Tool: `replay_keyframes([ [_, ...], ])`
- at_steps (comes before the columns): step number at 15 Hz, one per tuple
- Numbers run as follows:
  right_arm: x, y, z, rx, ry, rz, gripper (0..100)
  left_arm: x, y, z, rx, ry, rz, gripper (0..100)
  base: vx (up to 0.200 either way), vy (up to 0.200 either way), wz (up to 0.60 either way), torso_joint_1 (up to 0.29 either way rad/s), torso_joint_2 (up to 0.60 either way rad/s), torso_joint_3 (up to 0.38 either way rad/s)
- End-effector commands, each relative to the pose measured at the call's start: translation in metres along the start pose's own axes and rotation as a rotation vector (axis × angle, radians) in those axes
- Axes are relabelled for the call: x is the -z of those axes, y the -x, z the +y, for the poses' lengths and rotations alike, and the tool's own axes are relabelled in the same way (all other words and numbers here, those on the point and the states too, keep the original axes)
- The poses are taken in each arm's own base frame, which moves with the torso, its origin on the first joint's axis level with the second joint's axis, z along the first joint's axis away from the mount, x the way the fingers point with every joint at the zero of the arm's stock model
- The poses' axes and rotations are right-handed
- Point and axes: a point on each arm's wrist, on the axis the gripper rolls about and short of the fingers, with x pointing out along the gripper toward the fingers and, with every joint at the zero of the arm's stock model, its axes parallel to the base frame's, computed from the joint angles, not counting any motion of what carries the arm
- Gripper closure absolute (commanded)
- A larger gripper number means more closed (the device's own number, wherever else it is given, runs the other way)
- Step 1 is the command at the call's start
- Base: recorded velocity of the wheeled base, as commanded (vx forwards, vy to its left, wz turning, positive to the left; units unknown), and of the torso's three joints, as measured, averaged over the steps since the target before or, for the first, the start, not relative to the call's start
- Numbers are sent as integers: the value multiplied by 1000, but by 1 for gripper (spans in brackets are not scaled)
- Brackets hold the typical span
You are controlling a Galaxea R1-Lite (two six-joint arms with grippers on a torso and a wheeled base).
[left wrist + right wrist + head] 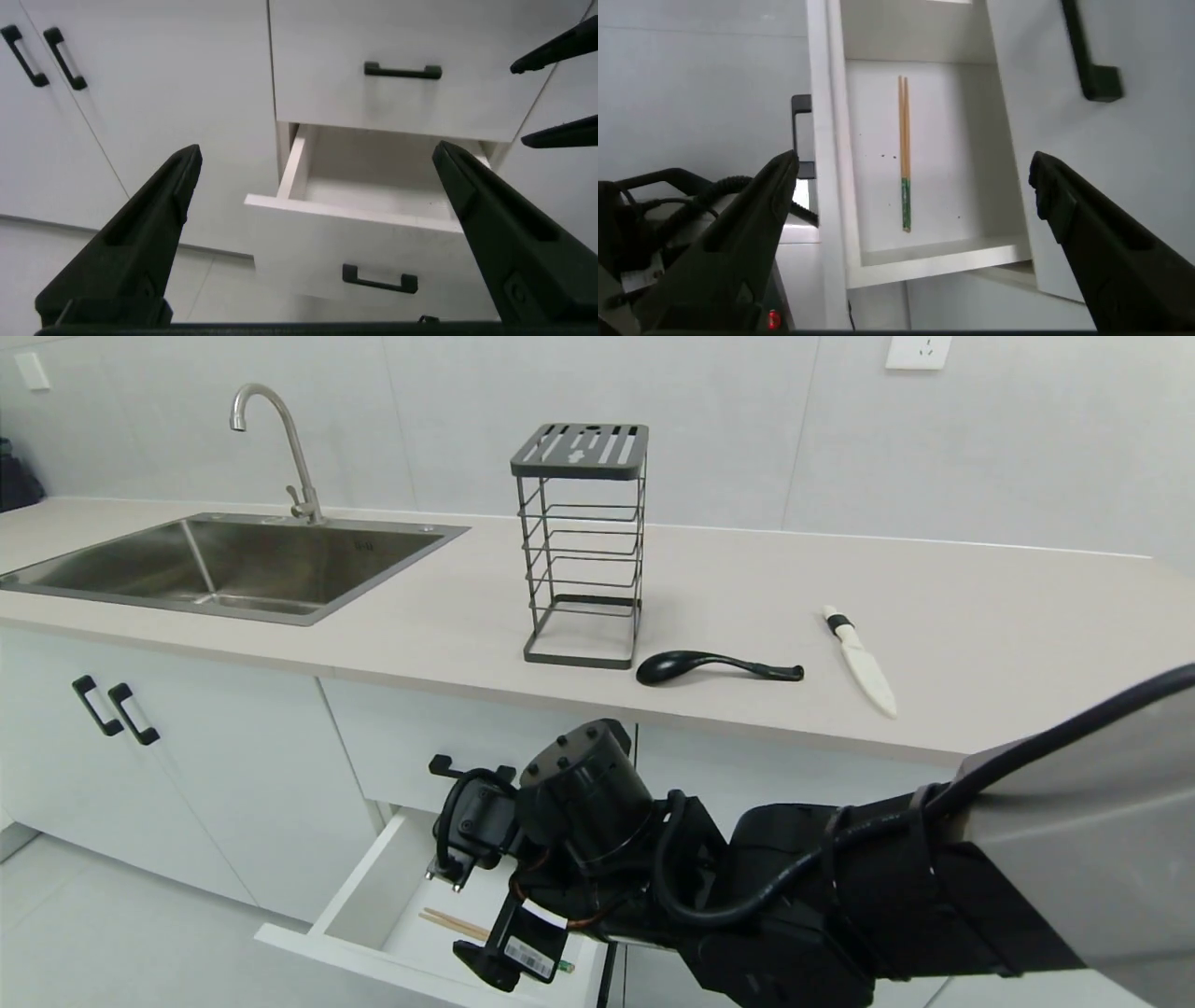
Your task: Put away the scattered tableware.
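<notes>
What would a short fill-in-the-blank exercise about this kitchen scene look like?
1. The chopsticks lie inside the open ____.
2. On the countertop, the black spoon lies between the wire rack and the white ____.
3. The right gripper hangs above the chopsticks with its jaws ____.
Missing words: drawer; knife; open.

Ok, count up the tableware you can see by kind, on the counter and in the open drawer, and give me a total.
Black spoon on the counter: 1
White knife on the counter: 1
Pair of chopsticks in the open drawer: 1
Total: 3
</notes>
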Motion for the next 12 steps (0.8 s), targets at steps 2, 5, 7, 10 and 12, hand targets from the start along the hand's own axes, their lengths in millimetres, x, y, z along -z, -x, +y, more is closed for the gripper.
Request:
replay_keyframes([
  [2, 0, 0, 1, -3, -1, -1, 0, 0, 0, 0, 1, 0, 1, 0, 0, 0, 0, 241, -466, -266],
  [5, 0, 0, 1, -3, -3, 0, 0, 0, 0, 0, 1, 0, 1, 0, 0, 0, 0, 220, -489, -264],
  [7, 0, 0, 2, -6, -2, 3, 0, 0, 0, 0, 1, 0, 1, 0, 0, 0, 0, 222, -486, -266],
  [10, 2, 0, 4, -10, -2, 10, 0, 0, 0, 0, 1, 0, 1, 0, 0, 0, 0, 229, -509, -274],
  [12, 3, 0, 4, -11, -3, 14, 0, 0, 0, 0, 1, 0, 1, 0, 0, 0, 0, 237, -513, -268],
])
